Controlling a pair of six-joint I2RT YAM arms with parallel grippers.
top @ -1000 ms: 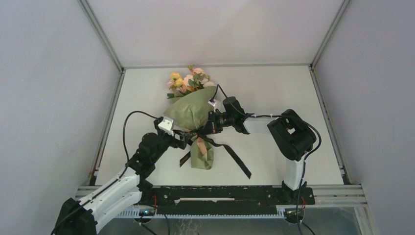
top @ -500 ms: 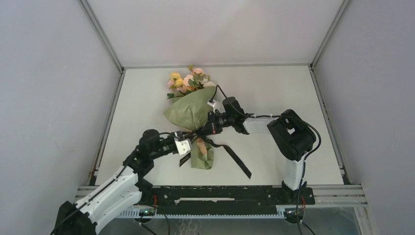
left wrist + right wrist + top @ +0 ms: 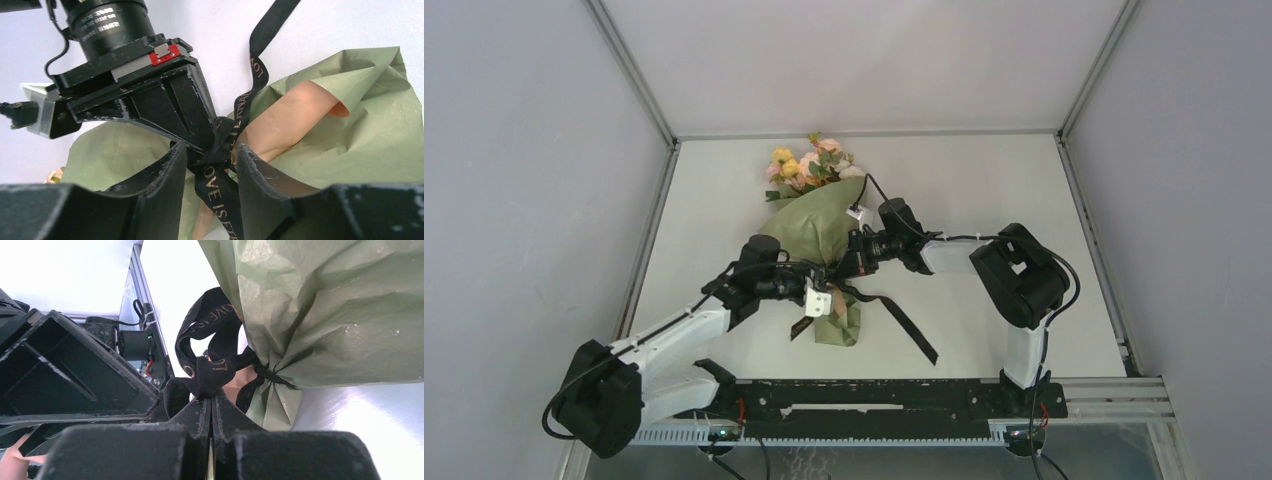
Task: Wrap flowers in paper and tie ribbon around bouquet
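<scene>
Grey-white walls enclose a pale table [image 3: 984, 180], seen from above with two arms reaching toward the middle of the frame. One bouquet [image 3: 816, 205] lies just left of centre. Its flowers [image 3: 809, 163] point to the top of the frame; they are yellow and pink blooms, too small to count singly. Its single sheet of paper [image 3: 799, 232] makes an olive cone that narrows toward the bottom. One black ribbon [image 3: 904, 322] crosses the narrow waist. Two tails show: a long one runs to the lower right, and a shorter one lies at the lower left beside the cone's foot. The left gripper [image 3: 829, 284] comes in from the left and the right gripper [image 3: 841, 270] from the right, and both meet at that waist.

From the left wrist, the two fingers [image 3: 165, 180] stand partly closed at the bottom of the frame. The ribbon's knot, with gold lettering on it, fills the gap between them and seems to touch both. The right claw's black body slants down from the upper left, its tip at the same knot. Olive paper spreads to the right, with one peach fold of lining [image 3: 290, 110] showing at centre right.

From the right wrist, the two fingers [image 3: 197, 415] are pressed fully together at bottom centre, and the ribbon is pinched at their tips. One loop of it rises above them. Crumpled olive paper fills the upper right, gathered tight where the ribbon binds it.
</scene>
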